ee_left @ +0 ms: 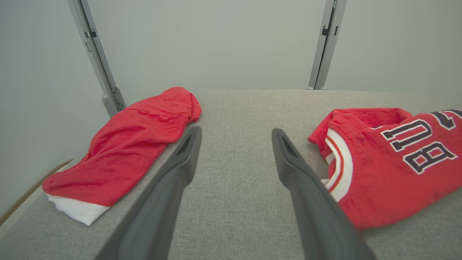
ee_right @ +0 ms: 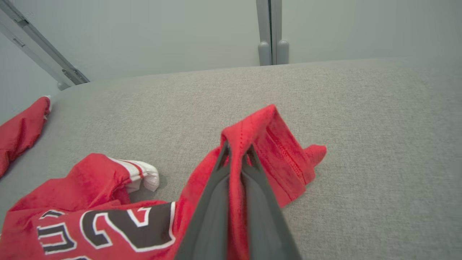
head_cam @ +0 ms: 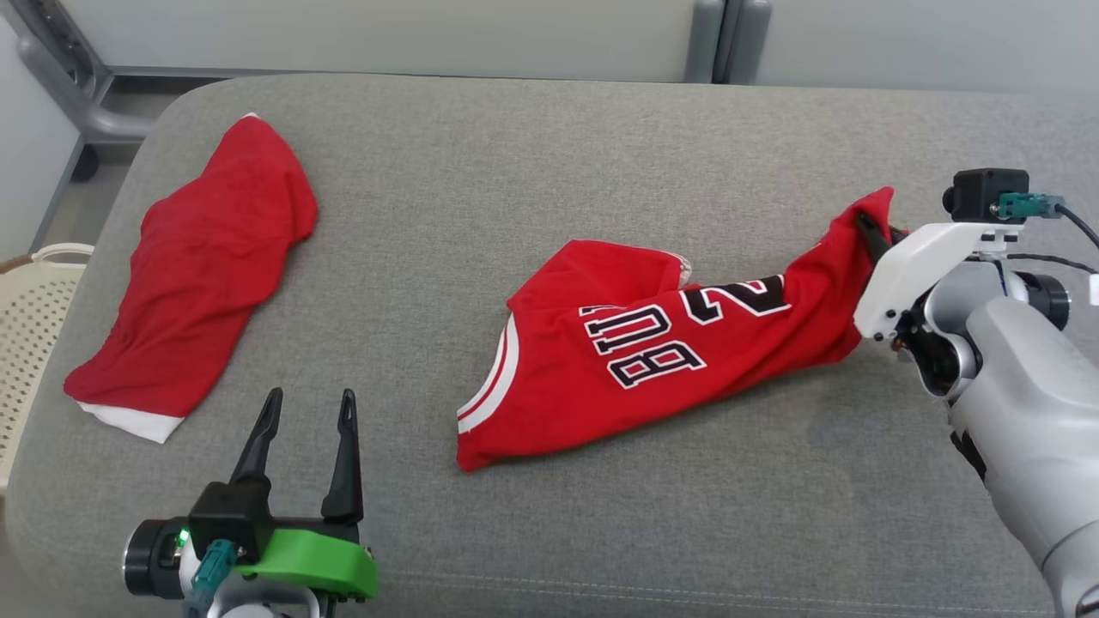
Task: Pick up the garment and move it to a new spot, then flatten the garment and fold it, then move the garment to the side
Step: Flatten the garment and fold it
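Note:
The garment (head_cam: 652,343) is a red jersey with black-and-white lettering and white trim, lying crumpled in the middle of the grey padded table (head_cam: 532,172). My right gripper (head_cam: 869,225) is shut on its hem at the right end and holds that corner lifted off the surface. In the right wrist view the red cloth (ee_right: 267,144) is pinched between the closed fingers (ee_right: 216,202). My left gripper (head_cam: 309,408) stands open at the table's near left edge, with nothing between its fingers (ee_left: 173,169). It is left of the jersey (ee_left: 389,169) and apart from it.
A second red garment (head_cam: 206,266) with a white hem lies at the far left of the table, also seen in the left wrist view (ee_left: 133,144). A cream perforated basket (head_cam: 30,343) stands beside the table's left edge. Grey wall panels and posts run behind.

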`<state>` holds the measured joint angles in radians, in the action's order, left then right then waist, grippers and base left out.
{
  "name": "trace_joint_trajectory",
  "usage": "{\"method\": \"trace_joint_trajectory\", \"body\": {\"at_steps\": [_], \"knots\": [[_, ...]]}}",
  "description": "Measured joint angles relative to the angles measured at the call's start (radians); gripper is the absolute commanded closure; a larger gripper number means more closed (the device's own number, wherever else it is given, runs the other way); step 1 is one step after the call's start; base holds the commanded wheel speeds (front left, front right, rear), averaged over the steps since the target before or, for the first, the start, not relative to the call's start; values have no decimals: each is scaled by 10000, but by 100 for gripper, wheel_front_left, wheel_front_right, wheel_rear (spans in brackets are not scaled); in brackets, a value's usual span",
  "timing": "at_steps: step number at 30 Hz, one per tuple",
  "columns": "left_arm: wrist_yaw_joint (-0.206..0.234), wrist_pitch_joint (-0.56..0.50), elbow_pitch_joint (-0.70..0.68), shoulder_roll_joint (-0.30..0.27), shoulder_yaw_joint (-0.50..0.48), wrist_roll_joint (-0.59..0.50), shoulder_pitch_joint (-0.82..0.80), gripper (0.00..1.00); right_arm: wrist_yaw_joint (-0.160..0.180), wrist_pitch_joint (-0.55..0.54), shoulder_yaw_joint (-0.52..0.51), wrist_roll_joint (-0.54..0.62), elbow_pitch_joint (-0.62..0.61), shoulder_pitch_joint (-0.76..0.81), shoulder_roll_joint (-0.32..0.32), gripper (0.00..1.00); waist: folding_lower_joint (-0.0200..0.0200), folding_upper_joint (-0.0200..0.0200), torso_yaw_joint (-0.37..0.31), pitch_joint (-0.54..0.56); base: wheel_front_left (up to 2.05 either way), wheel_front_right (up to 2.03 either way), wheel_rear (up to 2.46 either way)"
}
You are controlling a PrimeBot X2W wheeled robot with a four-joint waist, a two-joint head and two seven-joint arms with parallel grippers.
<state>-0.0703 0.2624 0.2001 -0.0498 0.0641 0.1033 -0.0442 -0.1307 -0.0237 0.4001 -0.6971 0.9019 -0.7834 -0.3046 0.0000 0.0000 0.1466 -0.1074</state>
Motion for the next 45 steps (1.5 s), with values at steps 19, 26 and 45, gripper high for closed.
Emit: {"method": "trace_joint_trajectory", "body": {"at_steps": [19,26,45], "knots": [[88,0,127,-2,456,105,-272,0,-2,2274,-84,721,3567,-1472,401,0,0,0,791,-313,0,0,0],[90,0,111,0,418,100,-271,0,-2,2661,247,660,2987,-1324,290,0,0,0,508,-212,0,0,0],[98,0,-84,0,163,-4,53,0,-2,2863,-757,1214,-2621,2581,-531,0,0,0,-403,197,0,0,0]]}}
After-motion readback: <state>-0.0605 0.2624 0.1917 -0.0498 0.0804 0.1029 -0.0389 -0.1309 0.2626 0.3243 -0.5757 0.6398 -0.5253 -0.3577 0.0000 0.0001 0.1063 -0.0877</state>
